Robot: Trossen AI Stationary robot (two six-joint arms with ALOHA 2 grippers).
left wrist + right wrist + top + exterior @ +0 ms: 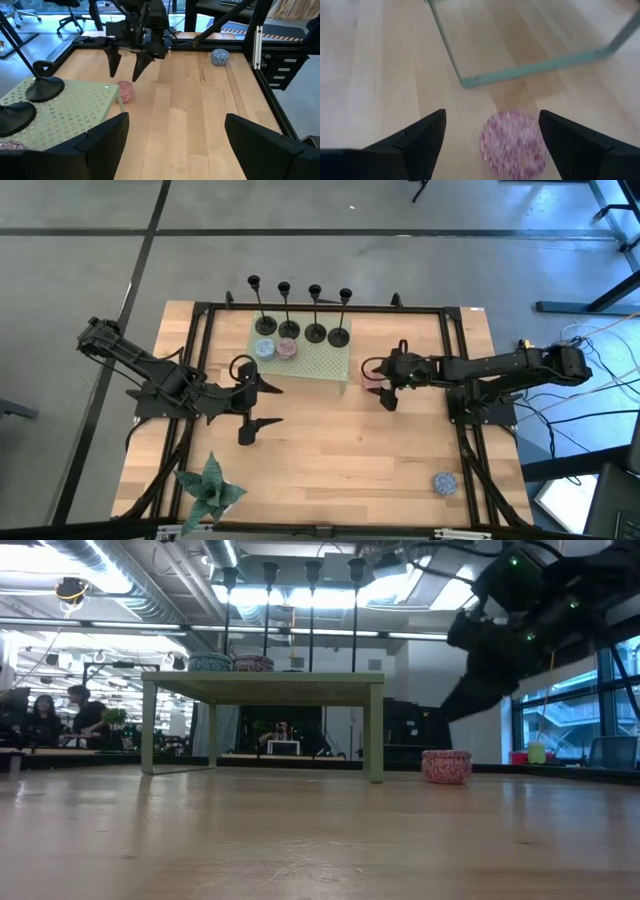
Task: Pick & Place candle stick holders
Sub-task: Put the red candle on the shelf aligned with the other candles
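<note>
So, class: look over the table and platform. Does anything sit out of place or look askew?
Nothing is tipped or spilled. The four candle stick holders stand upright in a row on the green platform. One blue patterned puck lies alone on the table, far from the others; a pink one sits beneath the open right end effector.

A light wooden desk (pixel 330 450) framed in black rails stands on a grey concrete floor (pixel 330 205) crossed by dark lines. Beyond the desk's far edge lies an open office: exposed ceiling ducts (pixel 120 580), bright strip lights (pixel 290 595), large windows (pixel 555 715) at one side, and people seated at workstations (pixel 60 720). Office chairs (pixel 70 17) stand on the floor.
</note>
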